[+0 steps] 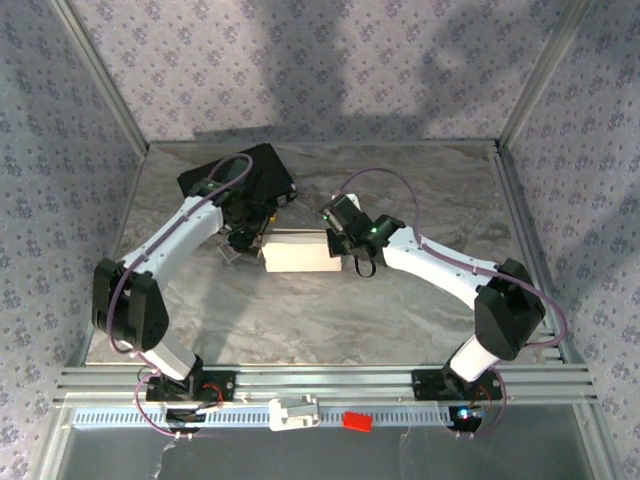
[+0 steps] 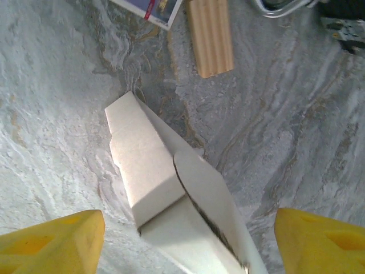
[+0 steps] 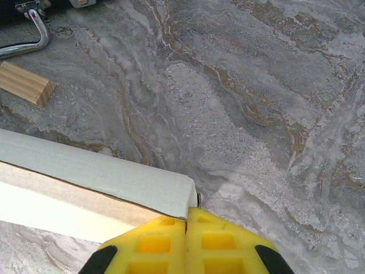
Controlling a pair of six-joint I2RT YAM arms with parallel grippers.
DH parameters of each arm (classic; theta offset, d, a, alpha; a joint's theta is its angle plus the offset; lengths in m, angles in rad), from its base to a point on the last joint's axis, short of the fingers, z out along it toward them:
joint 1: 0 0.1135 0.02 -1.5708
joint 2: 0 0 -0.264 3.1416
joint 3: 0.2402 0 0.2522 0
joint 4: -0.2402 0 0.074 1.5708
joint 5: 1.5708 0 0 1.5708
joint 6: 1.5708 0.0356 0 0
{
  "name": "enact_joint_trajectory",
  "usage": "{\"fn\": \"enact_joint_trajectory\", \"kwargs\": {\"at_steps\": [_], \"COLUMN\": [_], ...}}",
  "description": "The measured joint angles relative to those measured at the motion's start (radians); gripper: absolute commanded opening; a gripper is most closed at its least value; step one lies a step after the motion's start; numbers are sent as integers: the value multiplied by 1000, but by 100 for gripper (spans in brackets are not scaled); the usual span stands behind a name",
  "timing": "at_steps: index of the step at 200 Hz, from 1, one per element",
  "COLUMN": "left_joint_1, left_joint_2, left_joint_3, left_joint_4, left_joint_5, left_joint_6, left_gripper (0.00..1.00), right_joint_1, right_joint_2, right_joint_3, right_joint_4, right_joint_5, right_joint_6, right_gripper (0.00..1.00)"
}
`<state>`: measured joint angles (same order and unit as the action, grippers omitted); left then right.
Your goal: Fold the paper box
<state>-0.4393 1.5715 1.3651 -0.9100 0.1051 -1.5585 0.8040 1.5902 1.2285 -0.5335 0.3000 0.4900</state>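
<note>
Left gripper: open wide, yellow fingers spread either side of the box's left end, touching nothing visible.
Paper box: mid-table, just near and right of the black case, lying flat between the two grippers. Already formed into a body, with a flap standing loose at the left end.
Right gripper: shut tight, tips gripping the box's right-end corner. Seemingly pinching the thin card rather than bracing.
Step in hand: likely closing the left end, with the right end held steady.
Next move: probably lowering onto the loose flap, pressing it down and tucking it in without shoving the box rightward.
</note>
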Motion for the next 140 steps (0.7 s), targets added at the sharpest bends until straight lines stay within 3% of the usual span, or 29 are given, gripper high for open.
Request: {"fn": "enact_joint_trajectory", "kwargs": {"at_steps": [25,58,73,100,140], "left_joint_1": [1,13,20,56,105], "left_joint_2": [-64,-155,-189,-204,-120], "left_joint_3": [0,0,-2,-29,-48], "left_joint_4": [-31,-14,-10,-6,-13], "left_joint_5": [-55,-73,-52,39,94], "left_joint_6": [166,658,911,1245,1516], "left_gripper": [54,41,37,35,39], "right_joint_1": [0,0,0,0,1], "right_joint_2": [0,0,0,0,0], "right_joint_3": [0,0,1,1,1], "right_joint_4": [0,0,0,0,-2], "right_joint_5": [0,0,0,0,0], "right_joint_6": [0,0,0,0,0], "right_gripper": [0,0,0,0,0]}}
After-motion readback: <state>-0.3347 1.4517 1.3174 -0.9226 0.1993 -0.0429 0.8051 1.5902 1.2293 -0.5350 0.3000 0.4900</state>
